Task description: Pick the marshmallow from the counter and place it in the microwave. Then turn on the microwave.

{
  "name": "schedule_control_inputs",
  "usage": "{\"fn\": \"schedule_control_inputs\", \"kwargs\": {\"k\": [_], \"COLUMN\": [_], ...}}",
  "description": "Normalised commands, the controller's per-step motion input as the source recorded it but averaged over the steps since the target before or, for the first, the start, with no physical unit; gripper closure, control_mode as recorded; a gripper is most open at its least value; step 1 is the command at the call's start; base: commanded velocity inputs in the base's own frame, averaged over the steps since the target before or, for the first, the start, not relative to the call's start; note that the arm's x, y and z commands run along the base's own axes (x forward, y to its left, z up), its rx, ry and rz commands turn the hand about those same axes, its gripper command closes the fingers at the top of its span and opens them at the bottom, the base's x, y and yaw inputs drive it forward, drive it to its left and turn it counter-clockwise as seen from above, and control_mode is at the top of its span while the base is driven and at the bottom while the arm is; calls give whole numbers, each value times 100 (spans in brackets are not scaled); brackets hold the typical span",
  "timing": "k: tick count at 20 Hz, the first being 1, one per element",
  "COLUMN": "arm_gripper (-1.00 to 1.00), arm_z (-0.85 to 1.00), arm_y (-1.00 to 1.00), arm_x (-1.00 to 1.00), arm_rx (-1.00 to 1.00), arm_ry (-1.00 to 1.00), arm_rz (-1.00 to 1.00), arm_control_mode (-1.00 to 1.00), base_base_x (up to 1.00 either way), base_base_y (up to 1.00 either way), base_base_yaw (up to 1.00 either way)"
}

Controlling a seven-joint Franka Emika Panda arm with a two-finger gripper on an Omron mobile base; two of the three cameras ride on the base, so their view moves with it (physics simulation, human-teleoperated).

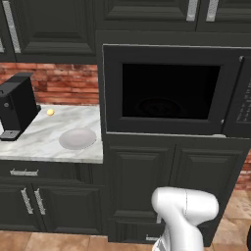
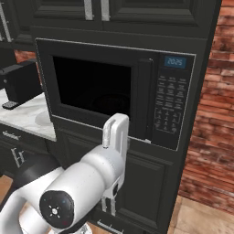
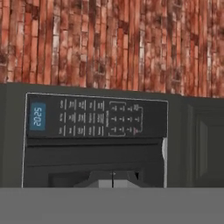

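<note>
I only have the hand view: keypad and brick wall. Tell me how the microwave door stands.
Observer: Left base view shows the microwave door closed, its glass dark.
Operator: Report what lies left of it.
Observer: The counter, carrying a round grey plate near its right end.
Operator: List anything else there.
Observer: A small yellow ball near the brick wall, and a black coffee machine to the ball's left.

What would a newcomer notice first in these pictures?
The large black microwave, built into dark cabinets, with its door closed and a blue lit display on the keypad at its right. Left of it, on the marble counter, are a grey plate, a black coffee machine and a small yellow ball.
</note>
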Motion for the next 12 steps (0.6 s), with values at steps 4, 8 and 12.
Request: {"fn": "schedule_control_inputs", "kwargs": {"k": [4,8,12], "arm_gripper": [100,100,100], "arm_z": [-7,-10,-6], "arm_y": [0,0,0], "arm_x": [8,11,13], "arm_rx": [5,5,6], "arm_ry": [-6,-5,-5], "arm_rz": [-1,0,0], "arm_control_mode": [-100,-100,-100], "base_base_x": [0,0,0], "base_base_y": [0,0,0], "base_base_yaw": [0,0,0]}}
